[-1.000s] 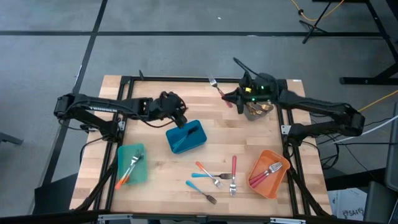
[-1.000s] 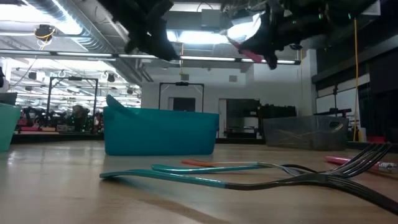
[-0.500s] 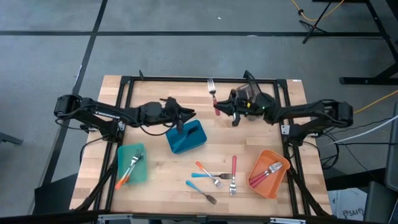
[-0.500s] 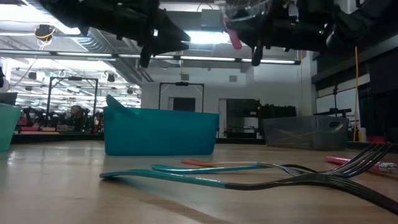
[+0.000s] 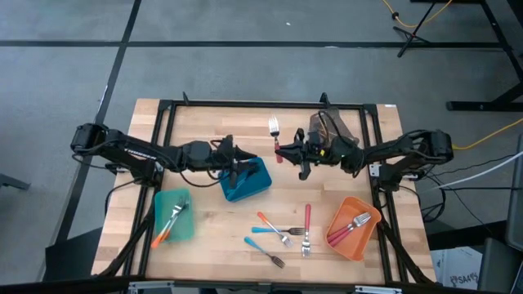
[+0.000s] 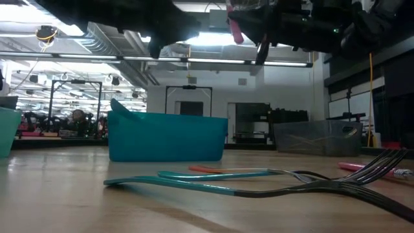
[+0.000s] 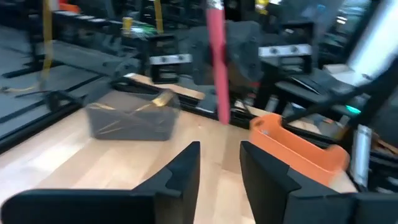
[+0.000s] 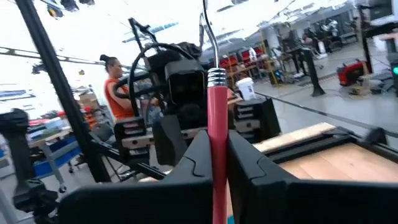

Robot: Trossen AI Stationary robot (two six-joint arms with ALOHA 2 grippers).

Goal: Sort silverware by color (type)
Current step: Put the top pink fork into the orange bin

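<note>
My right gripper (image 5: pixel 283 152) hovers over the table's far middle, shut on a red-handled fork (image 5: pixel 275 134). The fork's silver tines (image 5: pixel 274 125) point toward the far edge. My left gripper (image 5: pixel 244 160) faces it from the left, above the blue bin (image 5: pixel 249 183). Its fingers are open with nothing between them (image 7: pixel 221 168), and the fork's red handle (image 7: pixel 216 62) hangs a short way beyond them. Several loose forks (image 5: pixel 282 233) with orange, blue and red handles lie flat on the near middle of the table. My right gripper pinches the fork's red handle (image 8: pixel 217 134) between its two fingers, below the silver collar (image 8: pixel 216 77). The fingers come about level from the table's right and lie across the handle. The fork is lifted clear and tilted, tines up and toward the far edge.
A teal bin (image 5: pixel 166 220) with orange-handled forks sits near left. An orange bin (image 5: pixel 341 238) with red-handled forks sits near right. A grey bin (image 7: pixel 130 121) with gold pieces stands at the far right under my right arm. A person (image 8: pixel 114 81) stands in the room beyond the table.
My right gripper has carried the fork from over the grey bin toward the table's left and a little nearer, rising and tipping up to about level. My left gripper has reached toward the right over the blue bin, risen a little and tipped up to level.
</note>
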